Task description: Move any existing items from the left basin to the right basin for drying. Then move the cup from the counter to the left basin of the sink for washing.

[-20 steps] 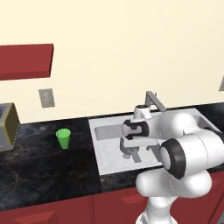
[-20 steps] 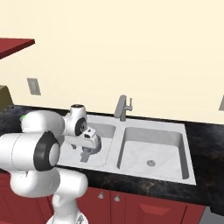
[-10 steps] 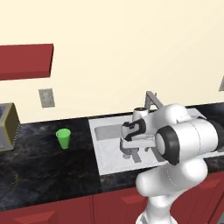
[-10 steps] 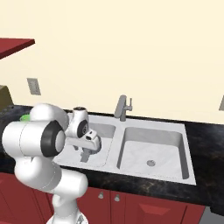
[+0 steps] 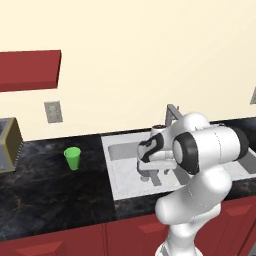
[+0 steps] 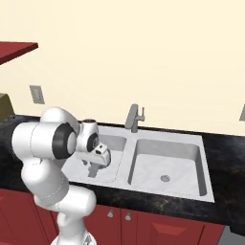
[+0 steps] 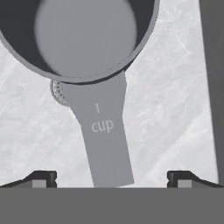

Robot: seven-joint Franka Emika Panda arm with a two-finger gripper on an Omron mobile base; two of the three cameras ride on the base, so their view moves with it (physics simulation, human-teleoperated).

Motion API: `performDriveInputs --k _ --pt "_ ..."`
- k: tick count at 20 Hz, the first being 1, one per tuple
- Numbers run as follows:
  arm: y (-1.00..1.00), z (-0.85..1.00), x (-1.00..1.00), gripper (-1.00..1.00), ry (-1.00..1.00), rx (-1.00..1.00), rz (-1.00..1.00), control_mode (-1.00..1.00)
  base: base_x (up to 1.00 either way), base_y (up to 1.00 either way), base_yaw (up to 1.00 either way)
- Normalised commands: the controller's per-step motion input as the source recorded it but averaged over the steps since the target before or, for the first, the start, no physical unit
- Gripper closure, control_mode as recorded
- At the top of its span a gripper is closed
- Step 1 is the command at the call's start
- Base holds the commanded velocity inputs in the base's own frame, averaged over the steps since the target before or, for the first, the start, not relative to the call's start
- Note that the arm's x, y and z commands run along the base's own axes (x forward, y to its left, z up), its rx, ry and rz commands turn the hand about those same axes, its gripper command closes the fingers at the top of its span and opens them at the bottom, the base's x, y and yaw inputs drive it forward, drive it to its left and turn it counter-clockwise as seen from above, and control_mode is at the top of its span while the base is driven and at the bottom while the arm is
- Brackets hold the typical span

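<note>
- Measuring cup lies in left basin [image 5: 122, 172], unmoved; tool [image 7: 111, 177] gapes wide astride its handle [image 7: 107, 135], gripping nothing.
- Cup [image 5: 73, 158] waits on bench [image 5: 50, 185]; both transfers remain.

A cream wall [image 5: 130, 65] is seen behind, fitted with a dark red shelf [image 5: 27, 70] and a grey outlet plate [image 5: 53, 111].

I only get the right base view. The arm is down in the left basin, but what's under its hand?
Observer: A grey measuring cup, seen in the hand view. Its handle lies between the tips of the open hand, not gripped.
Operator: Anything written on it?
Observer: Yes, "1 cup" on the handle.
Operator: Where's the green cup?
Observer: In the left base view the cup stands upright on the counter, left of the sink.
</note>
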Motion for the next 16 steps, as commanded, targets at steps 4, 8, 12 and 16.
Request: performDriveInputs --k 4,8,12,16 --pt "0.00 -0.23 0.02 -1.00 0.00 0.00 -0.02 -1.00 0.00 0.00 0.00" --pt "0.00 -0.23 0.00 -1.00 0.00 -0.01 -0.02 -1.00 0.00 0.00 0.00" --pt "0.00 -0.16 0.00 -1.00 0.00 0.00 -0.01 -1.00 0.00 0.00 0.00" --pt "0.00 -0.07 0.02 -1.00 0.00 0.00 -0.01 -1.00 0.00 0.00 0.00"
